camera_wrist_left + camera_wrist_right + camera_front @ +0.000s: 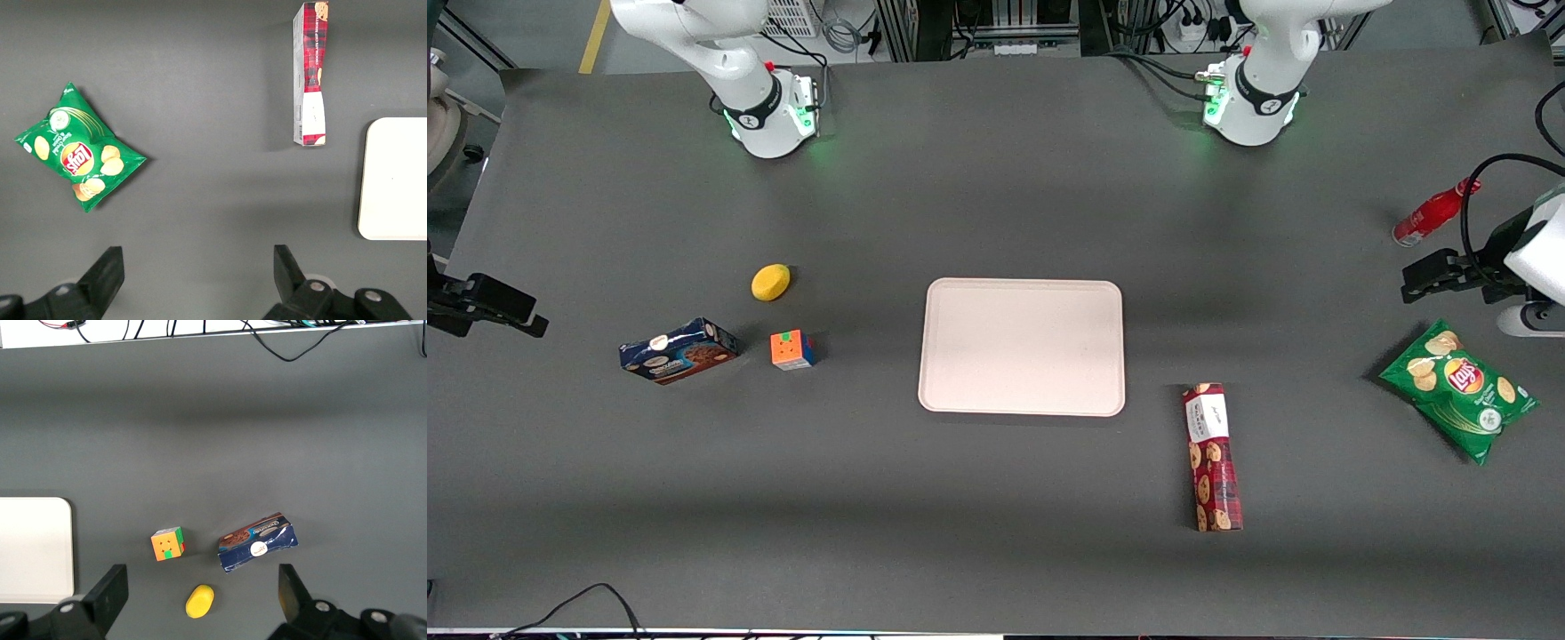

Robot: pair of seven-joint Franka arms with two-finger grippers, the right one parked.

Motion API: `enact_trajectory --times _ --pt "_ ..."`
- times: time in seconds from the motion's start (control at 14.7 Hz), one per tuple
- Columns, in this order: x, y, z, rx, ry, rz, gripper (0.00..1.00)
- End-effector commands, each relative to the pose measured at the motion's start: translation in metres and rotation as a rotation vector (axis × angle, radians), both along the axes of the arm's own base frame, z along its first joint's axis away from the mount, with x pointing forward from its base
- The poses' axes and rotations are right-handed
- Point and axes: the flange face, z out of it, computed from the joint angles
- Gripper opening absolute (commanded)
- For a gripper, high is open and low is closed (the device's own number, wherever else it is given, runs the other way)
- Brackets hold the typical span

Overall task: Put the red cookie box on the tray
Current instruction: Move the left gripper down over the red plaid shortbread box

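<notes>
The red cookie box (1212, 456) lies flat on the dark table, its white-label end toward the tray (1021, 347), and it sits nearer the front camera than the tray's corner. The tray is pale pinkish-beige and holds nothing. My left gripper (1409, 286) hangs open and empty above the table at the working arm's end, between a red bottle and a green chips bag, well apart from the box. The left wrist view shows the open gripper (197, 267), the box (310, 73) and the tray's edge (393, 180).
A green chips bag (1458, 387) and a red bottle (1434, 212) lie near my gripper. Toward the parked arm's end lie a dark blue cookie box (679, 350), a colour cube (792, 349) and a yellow lemon (770, 282).
</notes>
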Motion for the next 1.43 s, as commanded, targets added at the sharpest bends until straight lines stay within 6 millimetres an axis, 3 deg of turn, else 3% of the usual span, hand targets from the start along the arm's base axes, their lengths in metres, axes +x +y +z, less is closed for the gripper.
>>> enact_trajectory --times 0.0,0.27,0.48,0.61,0.95,1.09,1.36 --pt "0.000 -0.004 0.005 -0.008 0.001 -0.022 1.00" --pt "0.001 -0.016 0.003 -0.007 0.005 -0.049 1.00" --pt "0.014 -0.023 -0.026 -0.015 0.040 -0.060 1.00" --pt "0.032 -0.043 -0.051 -0.031 0.024 -0.074 1.00" --pt "0.076 -0.091 -0.155 -0.121 0.015 -0.030 1.00" --pt "0.084 -0.126 -0.183 -0.129 -0.014 -0.027 1.00" --pt "0.104 -0.142 -0.248 -0.152 -0.086 -0.011 1.00"
